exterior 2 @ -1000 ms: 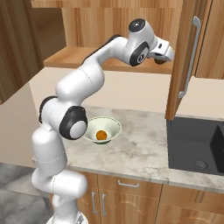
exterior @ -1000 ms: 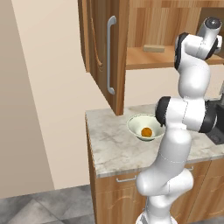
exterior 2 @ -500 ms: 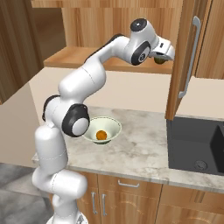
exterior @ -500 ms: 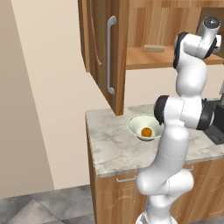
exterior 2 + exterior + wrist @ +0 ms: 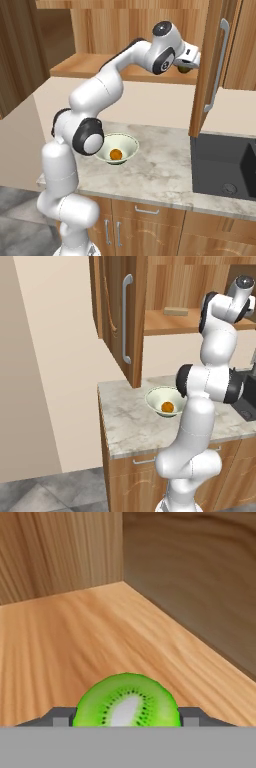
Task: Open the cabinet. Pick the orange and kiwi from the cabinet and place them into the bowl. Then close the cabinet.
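Note:
The cabinet (image 5: 112,316) stands open, and its right door (image 5: 216,65) hangs beside my hand. My arm reaches onto the cabinet shelf (image 5: 75,637). There the gripper (image 5: 126,718) is shut on the kiwi (image 5: 127,704), a bright green fruit with a pale centre, with a fingertip (image 5: 61,717) pressed to each side. From the right base view the kiwi (image 5: 185,69) peeks out under the gripper (image 5: 188,63). The orange (image 5: 167,406) lies inside the pale bowl (image 5: 152,397) on the counter. From the right the orange (image 5: 116,154) sits in the bowl (image 5: 131,145) beside my arm's lower joint.
A flat tan block (image 5: 176,311) lies on the shelf to the left of my arm. The cabinet's back and side walls (image 5: 200,587) close in beyond the kiwi. A dark sink (image 5: 225,165) is set into the marble counter (image 5: 160,175) on the right.
The jaws have narrowed from wide open onto the kiwi. The arm has hardly moved, and the orange stays in the bowl.

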